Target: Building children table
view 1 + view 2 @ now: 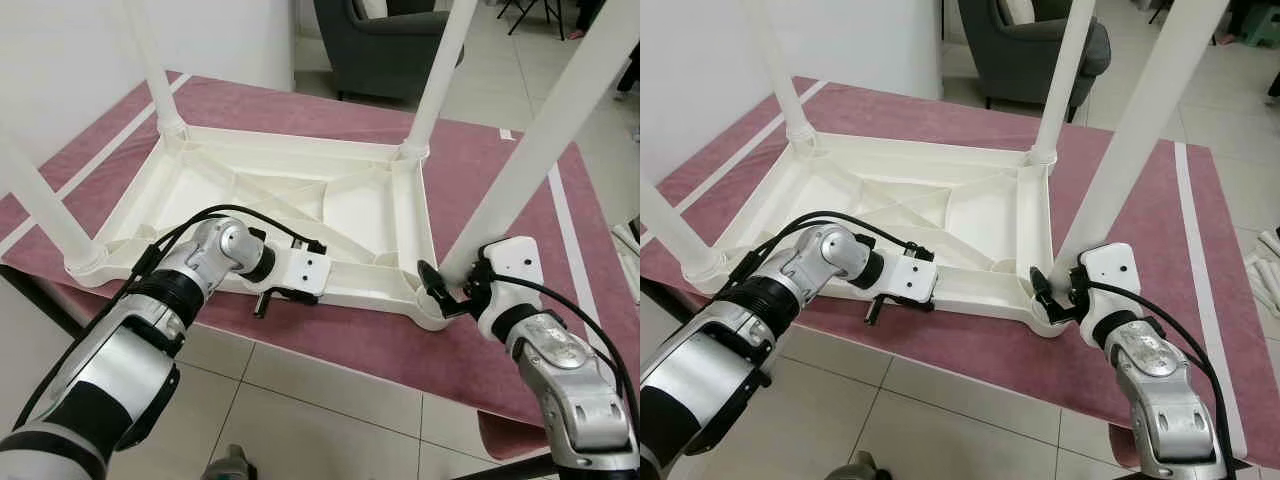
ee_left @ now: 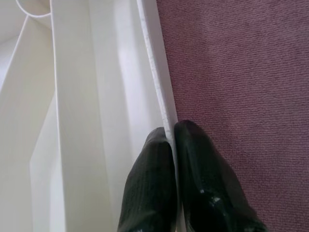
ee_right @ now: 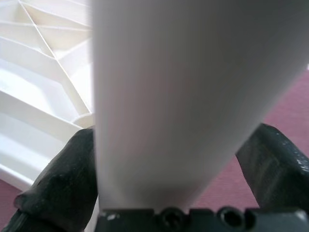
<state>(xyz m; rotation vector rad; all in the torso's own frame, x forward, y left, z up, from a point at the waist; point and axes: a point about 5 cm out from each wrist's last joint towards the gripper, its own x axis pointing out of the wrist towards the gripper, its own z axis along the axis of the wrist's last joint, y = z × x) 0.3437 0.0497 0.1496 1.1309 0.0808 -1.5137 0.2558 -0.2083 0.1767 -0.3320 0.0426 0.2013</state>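
A white children's table (image 1: 200, 190) lies upside down on a mauve rug (image 1: 330, 340), its legs pointing up. My left gripper (image 1: 275, 298) is shut on the thin near rim (image 2: 154, 72) of the tabletop, one black finger on each side of the edge, and the left gripper (image 2: 172, 133) shows the same pinch from the wrist. At the near right corner, my right gripper (image 1: 440, 290) is shut around the base of the near right leg (image 1: 540, 150). In the right wrist view the leg (image 3: 193, 72) sits between both fingers (image 3: 63, 183).
Three more white legs stand at the far left (image 1: 150, 60), far right (image 1: 440, 70) and near left (image 1: 40, 210) corners. A dark armchair (image 1: 390, 40) is behind the rug, a white wall (image 1: 60, 60) to the left, and tiled floor (image 1: 300, 400) in front.
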